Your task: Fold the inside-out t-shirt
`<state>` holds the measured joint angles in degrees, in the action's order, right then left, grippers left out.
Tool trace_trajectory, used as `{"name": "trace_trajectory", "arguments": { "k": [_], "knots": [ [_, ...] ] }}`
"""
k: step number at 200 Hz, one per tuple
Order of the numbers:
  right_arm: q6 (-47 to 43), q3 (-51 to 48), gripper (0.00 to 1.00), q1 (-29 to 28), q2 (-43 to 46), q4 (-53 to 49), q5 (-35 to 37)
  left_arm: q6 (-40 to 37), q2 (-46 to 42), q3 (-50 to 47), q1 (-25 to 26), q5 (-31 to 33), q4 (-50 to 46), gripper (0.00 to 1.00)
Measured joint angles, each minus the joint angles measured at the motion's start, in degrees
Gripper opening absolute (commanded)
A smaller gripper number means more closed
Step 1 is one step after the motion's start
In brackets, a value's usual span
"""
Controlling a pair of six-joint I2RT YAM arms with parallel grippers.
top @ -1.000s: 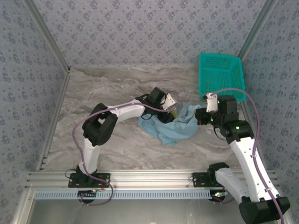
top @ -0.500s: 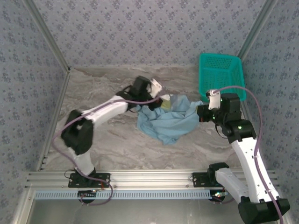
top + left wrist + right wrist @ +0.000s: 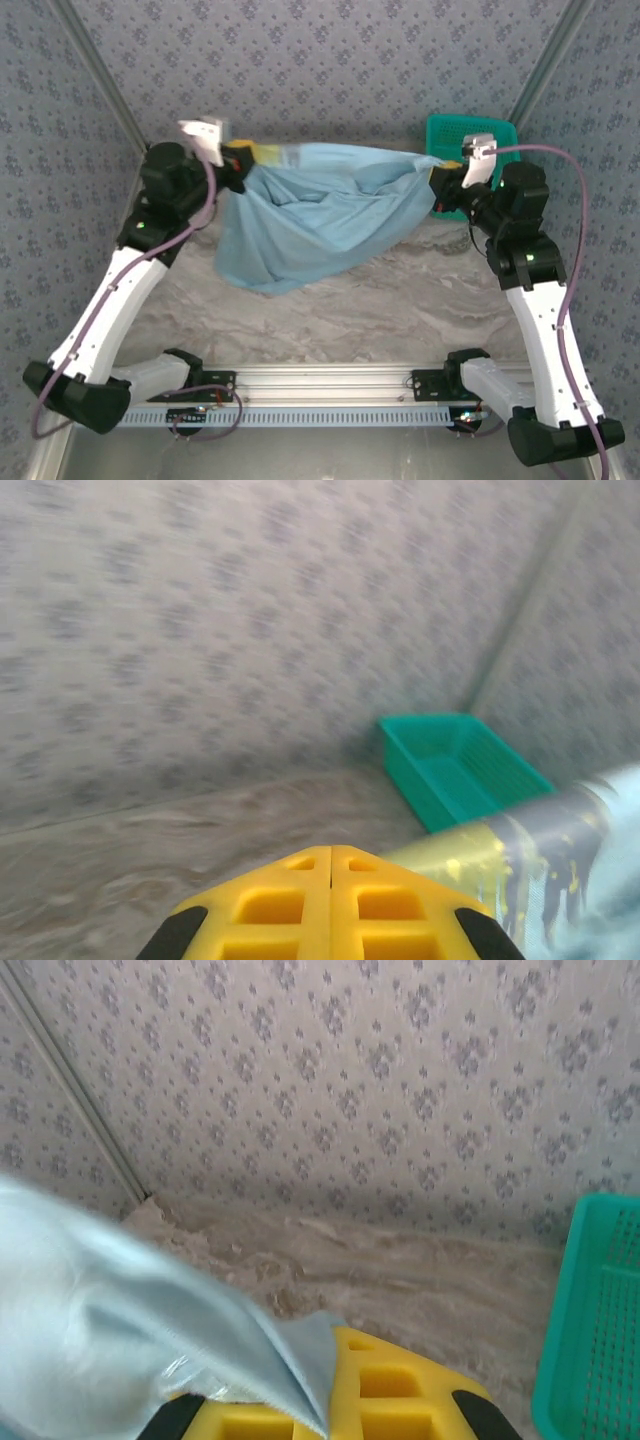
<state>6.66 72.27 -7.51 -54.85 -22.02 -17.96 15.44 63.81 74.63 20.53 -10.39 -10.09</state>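
readable text: none | brands, numbers: none | print on inside-out t-shirt: blurred, illegible

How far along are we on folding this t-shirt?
Done: the left gripper and right gripper are both shut on the t-shirt, one at each end of an edge. In hand: it hangs stretched between them above the table, bunched and sagging. Remaining: lay it flat and make every fold; none shows yet.

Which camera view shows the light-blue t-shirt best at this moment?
The top external view: the t-shirt hangs whole, stretched between the left gripper and the right gripper. The left wrist view catches a blurred edge at lower right; the right wrist view, a fold over its gripper.
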Motion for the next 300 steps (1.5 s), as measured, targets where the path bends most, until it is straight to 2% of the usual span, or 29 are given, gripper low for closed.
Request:
{"name": "trace_trajectory", "arguments": {
  "k": [17, 50, 98, 114, 129, 148, 158, 179, 207, 241, 272, 300],
  "knots": [
    [0.0, 1.9, 0.0, 0.9, -1.8, 1.3, -2.6, 4.1, -1.6, 0.5, -4.1, 0.6, -2.2, 0.0],
    [0.7, 4.1, 0.0, 1.4, -5.8, 3.2, -10.6, 9.1, -1.1, -0.7, -5.1, -3.2, -3.8, 0.0],
    [2.0, 2.8, 0.0, -0.8, -8.2, -0.5, -19.9, 12.3, 6.8, -15.2, -4.9, -4.9, -3.5, 0.0],
    [3.0, 1.4, 0.0, -2.2, -8.9, -2.3, -20.8, 12.3, 12.0, -17.7, -4.0, -4.5, -3.5, 0.11],
    [3.6, 0.3, 0.0, -3.2, -10.6, -4.2, -20.5, 11.6, 16.5, -17.9, -2.9, -3.2, -3.3, 0.26],
    [5.0, -1.3, 0.0, -3.7, -13.3, -6.0, -19.2, 11.0, 18.6, -18.0, -1.6, -0.3, -3.3, 0.4],
    [6.0, -2.2, 0.0, -3.7, -14.7, -6.5, -18.5, 10.3, 18.2, -18.2, 0.1, 2.3, -2.7, 0.45],
    [7.6, -3.7, 0.0, -3.7, -17.0, -7.3, -17.1, 7.0, 15.0, -19.8, 6.4, 6.2, 0.1, 0.47],
    [8.8, -3.8, 0.0, -3.6, -18.3, -7.8, -16.1, 1.4, 10.9, -22.9, 16.3, 3.8, 4.9, 0.47],
    [9.0, -3.8, 0.0, -3.0, -18.3, -7.8, -15.8, -4.5, 11.0, -25.4, 26.8, 0.7, 7.0, 0.44],
    [9.0, -3.7, 0.0, -2.5, -18.7, -7.8, -15.8, -9.4, 15.5, -25.1, 33.5, 1.6, 7.0, 0.46],
    [9.0, -3.7, 0.0, -2.3, -19.1, -7.8, -15.8, -13.7, 24.0, -23.5, 35.0, 7.6, 7.0, 0.5]
  ]
}}
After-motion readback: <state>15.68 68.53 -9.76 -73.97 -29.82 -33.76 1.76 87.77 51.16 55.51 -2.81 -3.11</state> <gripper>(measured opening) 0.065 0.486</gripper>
